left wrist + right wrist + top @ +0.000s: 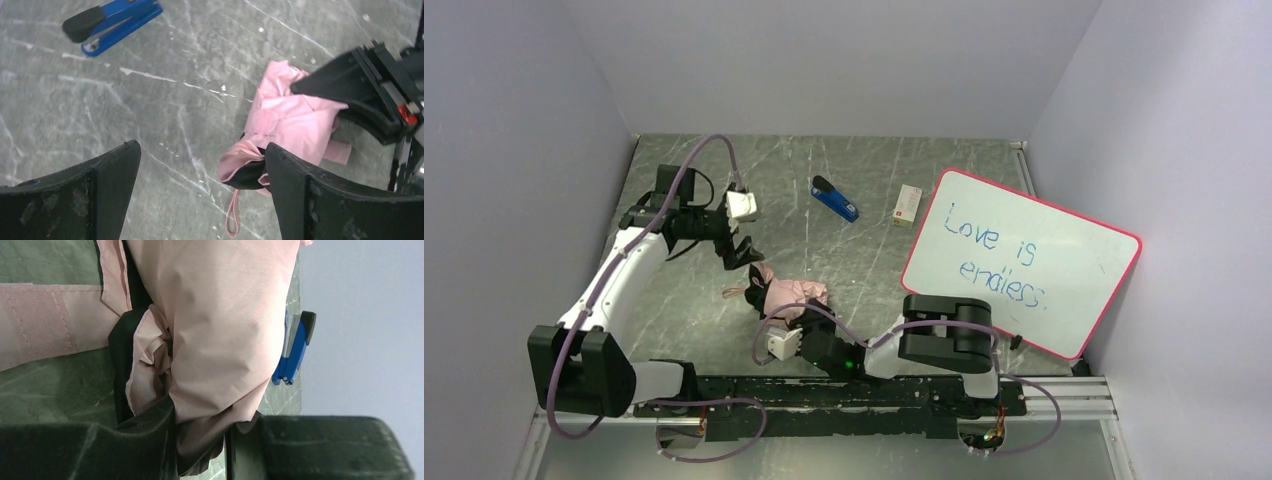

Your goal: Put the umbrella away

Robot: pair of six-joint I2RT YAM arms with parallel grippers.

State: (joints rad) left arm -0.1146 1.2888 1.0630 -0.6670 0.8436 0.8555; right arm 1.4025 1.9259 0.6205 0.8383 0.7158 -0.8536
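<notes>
Two arms on it: right one pinching, left one waiting

Umbrella point(786, 295) lies crumpled mid-table, between the two arms' bases. Fabric is loose, black lining showing, nothing rolled or strapped yet. Right gripper point(200, 437) is clamped on a fold of pink cloth at the near end, which reads as an anchor so the bundle can't slide. Left gripper point(202, 150) is spread wide and holding nothing, hovering just past the far end, likely staged to gather the slack. Wrist loop point(232, 215) trails on the table point(704, 330). Stapler point(835, 199) sits well apart behind, out of the way. My read: early in the job, wrapping not started
</notes>
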